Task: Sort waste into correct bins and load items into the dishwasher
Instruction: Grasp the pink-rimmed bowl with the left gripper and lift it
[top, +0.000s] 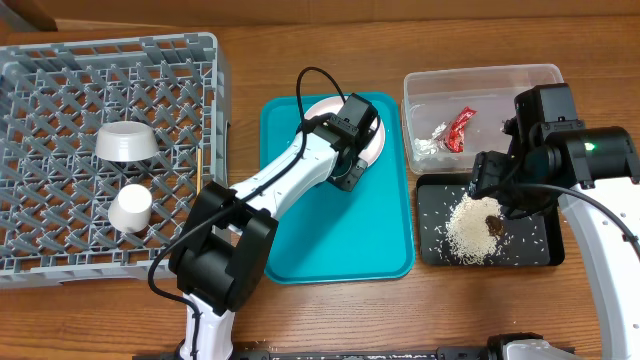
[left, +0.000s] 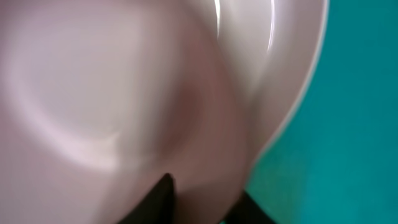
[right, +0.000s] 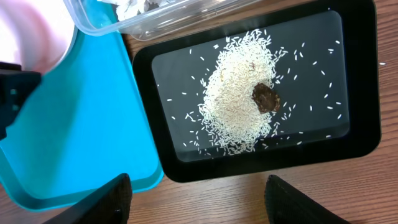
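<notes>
Status: the waste sort is looking done. The wrapper (top: 458, 128) is sitting in the clear tub (top: 540, 75). The rice (right: 239, 106) and the brown lump (right: 266, 98) are being held by the black tray (right: 360, 74), with the lump resting on the rice pile and stray grains scattered over the tray floor. A loose grain is being spotted on the table (top: 300, 50), right of the black tray, but none on the teal tray (top: 330, 240).

Dishwasher loading is being judged as partly done:
- The bowl (top: 125, 142), upside down, and the small cup (top: 130, 208) are lying in the grey rack (top: 60, 60).
- A thin wooden stick (top: 203, 170) is showing at the rack's right wall. It is probably the chopsticks, but it is too thin to tell whether it is 1 or 2.
- The white plate (top: 322, 108) is lying on the teal tray and is not yet loaded. Whether a 2nd plate is stacked with it cannot be told, because the left wrist view is blurred.

The left gripper (top: 349, 172) is being held at the plate's near edge. In the left wrist view the plate is filling the frame, right up to the 2 dark fingers. Whether they are clamped on the rim cannot be told.

The right gripper (right: 208, 199) is being held above the black tray, with its fingers spread wide and nothing between them.
</notes>
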